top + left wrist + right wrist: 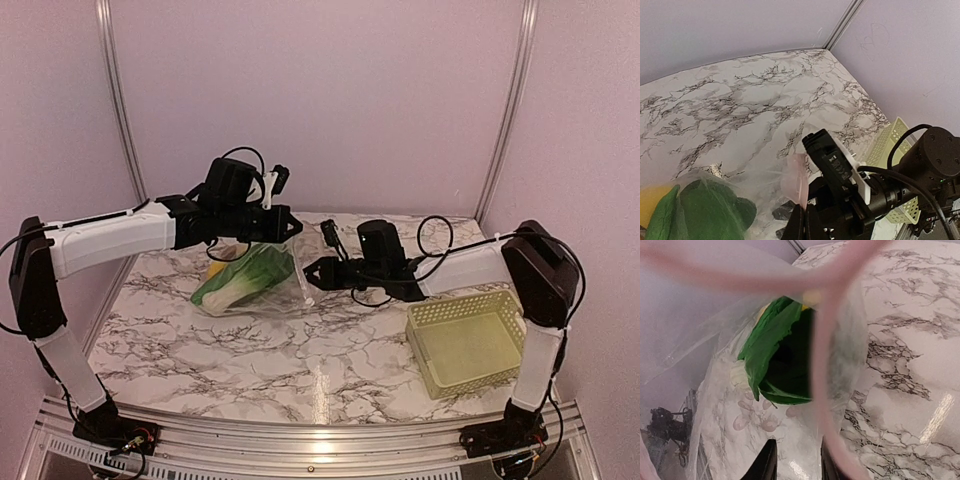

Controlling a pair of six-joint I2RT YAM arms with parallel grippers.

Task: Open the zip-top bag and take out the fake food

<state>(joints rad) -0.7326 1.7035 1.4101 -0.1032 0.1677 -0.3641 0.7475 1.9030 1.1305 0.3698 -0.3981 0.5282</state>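
At the middle of the table (200, 345), the zip-top bag (288, 292) rests with its upper edge lifted. The bok choy (245, 278) and a yellow piece (215, 268) of the fake food are inside. Your left gripper (290, 226) is clamped on that edge. Your right gripper (312, 272) sits at the mouth, jaws partly apart beside the zipper strip (816, 365), and you cannot tell whether they pinch it. If you pull now, the strip may slip free. The slick film could also drag the whole bag sideways toward the basket (460, 305) instead of opening.
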